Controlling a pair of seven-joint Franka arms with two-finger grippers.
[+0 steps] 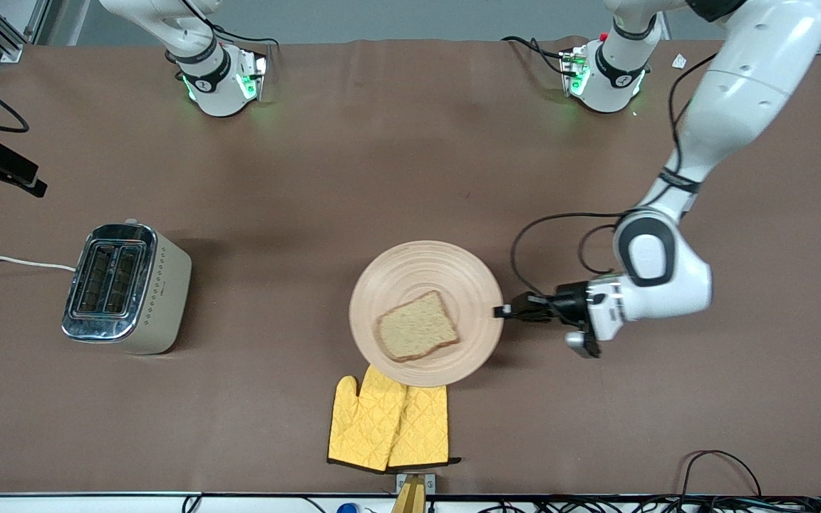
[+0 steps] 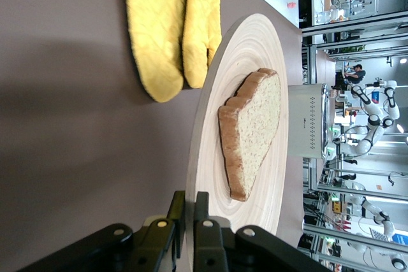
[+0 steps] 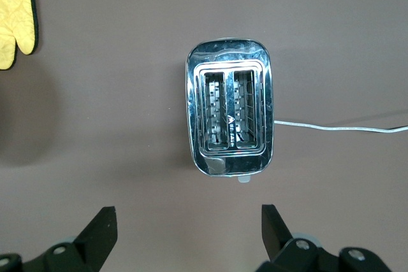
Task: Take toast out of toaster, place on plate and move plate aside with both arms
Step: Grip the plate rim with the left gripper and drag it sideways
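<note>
The round pale wooden plate (image 1: 410, 271) is held up over mid-table with the toast (image 1: 417, 326) flat on it. My left gripper (image 1: 502, 311) is at the plate's rim toward the left arm's end, shut on the rim. In the left wrist view the fingers (image 2: 203, 211) pinch the plate's edge (image 2: 255, 49), with the toast (image 2: 252, 132) just past them. My right gripper (image 3: 188, 221) is open and empty, high over the toaster (image 3: 231, 116); it is at the left edge of the front view.
The chrome toaster (image 1: 125, 285) stands toward the right arm's end, slots empty, its white cord running off the table. A pair of yellow oven mitts (image 1: 389, 424) lies nearer the front camera than the plate, their tips under its rim.
</note>
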